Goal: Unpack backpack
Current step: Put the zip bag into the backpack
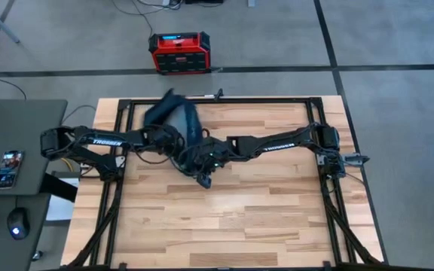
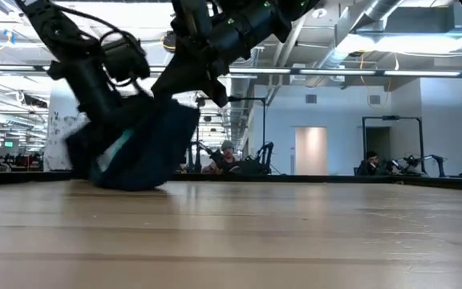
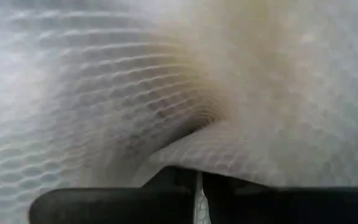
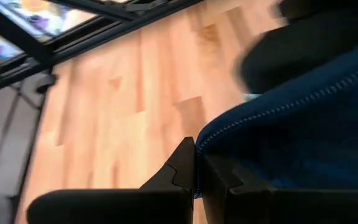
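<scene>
My left gripper [image 3: 197, 193] is inside the backpack [image 1: 173, 120], pinching its pale lining; my right gripper [image 4: 197, 171] pinches its rim. Still opening; next, reach deeper.

The backpack [image 1: 173, 117] is dark blue, with a line of pale stitches [image 4: 303, 99] along its seam. Inside it is a pale grey-white mesh [image 3: 104, 93] with a net pattern. The tabletop [image 1: 224, 218] is light wood in stripes of tan and yellow. Both arms are black. Past the tabletop's far edge sits a red and black box [image 1: 179, 53] on grey floor.
</scene>
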`<state>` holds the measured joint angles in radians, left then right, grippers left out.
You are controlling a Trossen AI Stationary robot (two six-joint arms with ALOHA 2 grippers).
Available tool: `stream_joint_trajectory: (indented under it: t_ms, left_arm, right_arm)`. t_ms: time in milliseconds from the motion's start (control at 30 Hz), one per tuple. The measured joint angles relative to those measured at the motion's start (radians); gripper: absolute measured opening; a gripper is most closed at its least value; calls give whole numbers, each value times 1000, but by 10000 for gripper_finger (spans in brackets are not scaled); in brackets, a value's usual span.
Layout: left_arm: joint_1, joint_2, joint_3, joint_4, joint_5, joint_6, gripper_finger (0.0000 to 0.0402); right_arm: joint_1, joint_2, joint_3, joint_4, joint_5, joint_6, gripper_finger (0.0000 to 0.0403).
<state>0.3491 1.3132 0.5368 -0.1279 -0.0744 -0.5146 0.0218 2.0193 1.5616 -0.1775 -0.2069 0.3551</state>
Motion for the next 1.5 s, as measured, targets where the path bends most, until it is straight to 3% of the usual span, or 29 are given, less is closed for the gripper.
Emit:
stream_joint_trajectory:
  t_ms: [133,333,667,1033,1233,1500]
  left_arm:
    - [16,0,1,171,7,-44,0]
    - [-5,0,3,307,153,-60,0]
    - [-147,-2,5,294,161,90,10]
    - [-145,161,17,288,114,116,149]
    - [-141,84,69,150,154,148,156]
    - [-146,-56,104,18,115,428,149]
  right_arm:
    - [13,0,0,-6,-33,4,0]
    - [14,-1,0,-29,-53,3,0]
    - [5,-1,0,-29,-53,-16,6]
    - [9,2,-2,-29,-31,-15,72]
    - [11,-15,-2,-26,-30,-24,101]
    - [5,-109,0,-46,-31,-151,104]
